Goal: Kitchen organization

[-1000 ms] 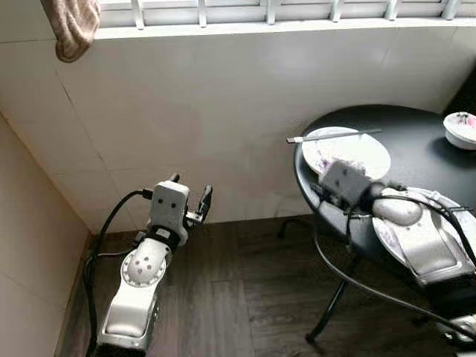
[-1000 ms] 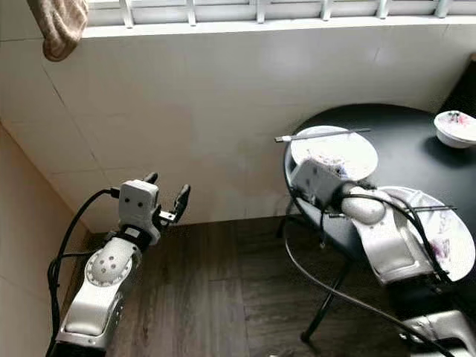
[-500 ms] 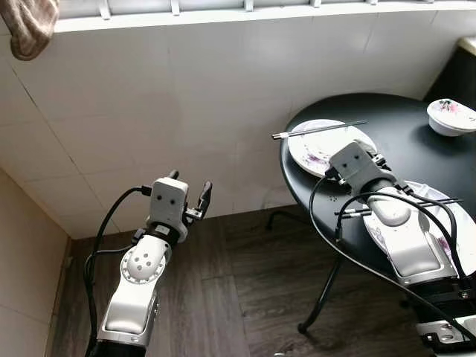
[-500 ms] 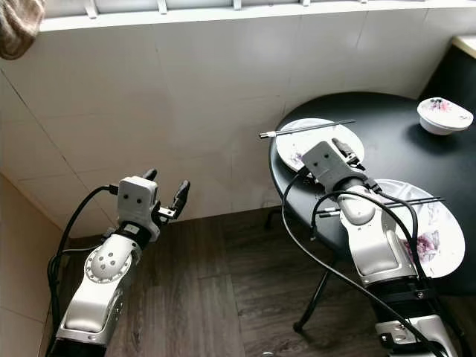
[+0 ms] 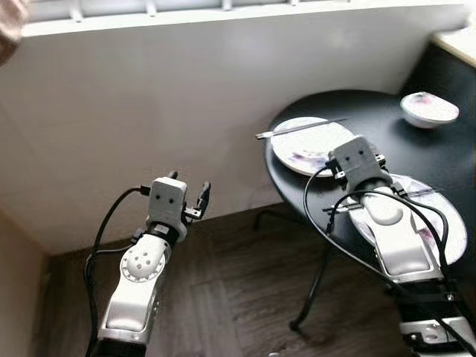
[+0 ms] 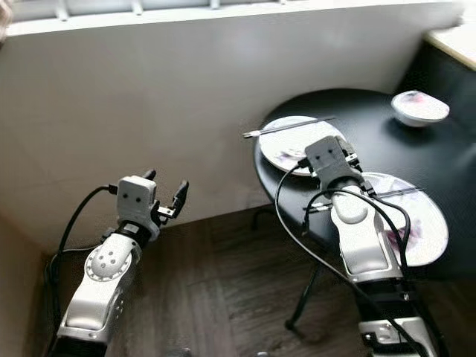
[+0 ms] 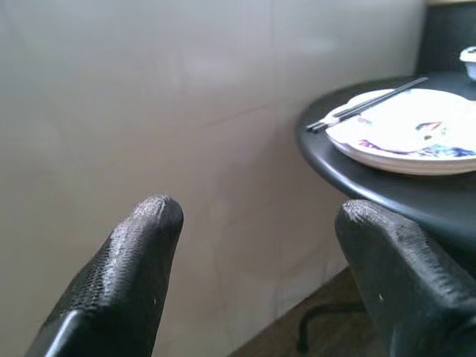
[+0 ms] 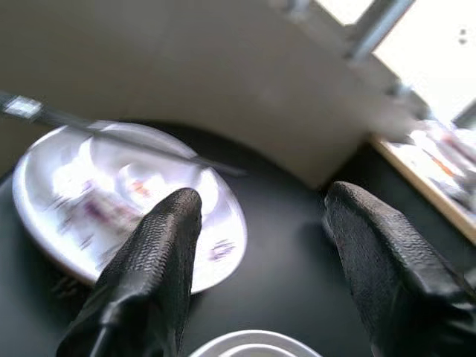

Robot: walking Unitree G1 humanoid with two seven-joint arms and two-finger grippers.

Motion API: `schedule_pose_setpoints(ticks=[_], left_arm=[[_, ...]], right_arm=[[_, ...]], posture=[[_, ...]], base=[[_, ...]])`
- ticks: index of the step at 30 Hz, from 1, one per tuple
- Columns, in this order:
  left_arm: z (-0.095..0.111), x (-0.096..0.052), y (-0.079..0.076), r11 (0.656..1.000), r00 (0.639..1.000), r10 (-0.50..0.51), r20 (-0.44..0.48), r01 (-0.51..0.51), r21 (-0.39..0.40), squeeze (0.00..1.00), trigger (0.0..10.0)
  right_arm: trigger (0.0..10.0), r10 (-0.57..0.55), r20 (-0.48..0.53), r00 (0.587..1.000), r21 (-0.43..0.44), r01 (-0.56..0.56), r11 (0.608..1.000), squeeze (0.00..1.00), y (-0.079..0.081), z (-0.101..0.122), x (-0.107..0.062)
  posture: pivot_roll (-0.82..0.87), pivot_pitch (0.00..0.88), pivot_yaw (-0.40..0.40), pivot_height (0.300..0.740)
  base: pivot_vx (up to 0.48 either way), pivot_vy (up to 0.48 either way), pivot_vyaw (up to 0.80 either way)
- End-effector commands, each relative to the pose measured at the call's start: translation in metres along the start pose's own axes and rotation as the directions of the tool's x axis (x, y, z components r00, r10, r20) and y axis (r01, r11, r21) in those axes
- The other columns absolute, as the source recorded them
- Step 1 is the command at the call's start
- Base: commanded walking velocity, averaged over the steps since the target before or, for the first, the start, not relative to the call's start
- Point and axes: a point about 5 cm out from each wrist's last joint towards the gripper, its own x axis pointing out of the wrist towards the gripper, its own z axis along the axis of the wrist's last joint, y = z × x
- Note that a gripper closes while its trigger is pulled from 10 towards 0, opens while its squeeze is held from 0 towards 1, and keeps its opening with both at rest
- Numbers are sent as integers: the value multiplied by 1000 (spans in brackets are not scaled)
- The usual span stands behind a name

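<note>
Currently the right gripper (image 8: 256,245) hovers above the round black bench (image 5: 387,123), fingers (image 8: 152,260) apart and empty, between two plates. The far plate (image 6: 294,141) sits at the bench edge nearest the wall, with a pair of chopsticks laid across its rim and overhanging it. The near plate (image 6: 424,223) lies partly under the right arm and also carries a pair of chopsticks. A small bowl (image 5: 429,109) stands well apart, toward the back.

The left gripper (image 5: 187,201) hangs over the wooden floor (image 5: 245,297), away from the bench, fingers (image 7: 130,260) apart, holding nothing.

Handling judgement: the plates look like glazed ceramic (rigid, smooth, breakable). Grip at the rim, one finger above and one below. The chopsticks are light and loose, so they are likely to roll off if a plate tilts; lift them first, near mid-length.
</note>
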Motion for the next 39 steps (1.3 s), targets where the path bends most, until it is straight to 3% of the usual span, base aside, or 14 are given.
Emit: schedule_pose_setpoints(ticks=[1, 2, 3, 4, 8, 12, 15, 16, 17, 18, 19, 23, 30, 39], left_arm=[[4, 2, -7, 1000, 999, -26, 18, 26, -10, 0, 10000], [4, 2, -7, 1000, 999, -26, 18, 26, -10, 0, 10000], [4, 2, -7, 1000, 999, -26, 19, 27, -10, 0, 10000], [4, 2, -7, 1000, 999, -27, 19, 27, -10, 0, 10000], [4, 3, -7, 1000, 999, -27, 20, 27, -11, 0, 10000], [5, 3, -8, 1000, 999, -28, 22, 28, -8, 0, 10000], [5, 3, -8, 1000, 999, -29, 23, 29, -6, 0, 10000], [5, 3, -8, 1000, 999, -29, 23, 29, -5, 0, 10000], [5, 3, -8, 1000, 999, -29, 23, 30, -5, 0, 10000], [5, 3, -8, 1000, 999, -29, 23, 30, -6, 0, 10000], [5, 3, -8, 1000, 999, -29, 23, 30, -6, 0, 10000], [4, 3, -8, 1000, 999, -30, 20, 30, -9, 0, 10000], [3, 3, -8, 999, 999, -34, 16, 34, -6, 0, 10000], [2, 3, -10, 999, 999, -37, 12, 38, -7, 0, 10000]], right_arm=[[10000, -52, 30, 998, 24, 52, 998, 718, -10, 4, -1], [10000, -52, 30, 998, 24, 52, 998, 718, -10, 4, -1], [10000, -48, 41, 998, 34, 47, 998, 43, -9, 6, -1], [10000, -39, 57, 998, 32, 37, 999, 0, -6, 8, -2], [10000, -25, 40, 999, 71, 22, 997, 0, 0, 6, -3], [10000, -45, -52, 998, 303, 59, 951, 0, -1, -6, -3], [10000, -51, -79, 996, 381, 77, 921, 0, -3, -9, -2], [10000, -69, -138, 988, 529, 132, 839, 0, -7, -14, 0], [10000, -72, -157, 985, 578, 151, 802, 0, -8, -16, 0], [10000, -118, -197, 973, 685, 222, 694, 0, -18, -20, 2], [10000, -118, -197, 973, 685, 222, 694, 0, -18, -20, 2], [10000, -166, -218, 962, 776, 274, 568, 0, -31, -19, 2], [10000, 3, -323, 946, 876, 298, 380, 0, -11, -34, 2], [10000, 120, -352, 928, 899, 300, 320, 0, -2, -40, 5]], posture=[[-64, 0, -27, 740], [-64, 0, -27, 740], [-64, 0, -27, 740], [-65, 0, -28, 740], [-63, 0, -30, 740], [-61, 0, -32, 740], [-61, 0, -32, 740], [-61, 0, -32, 740], [-61, 0, -32, 740], [-62, 0, -32, 740], [-62, 0, -32, 740], [-65, 0, -30, 740], [-61, 0, -30, 740], [-60, 0, -36, 740]], base=[[0, 0, -712], [0, 0, -712], [0, 0, -644], [0, 0, 0], [0, 0, 0], [0, 0, 0], [0, 0, 0], [0, 0, 0], [0, 0, 0], [0, 0, 0], [0, 0, 0], [0, 0, 0], [0, 0, 0], [0, 0, 0]])
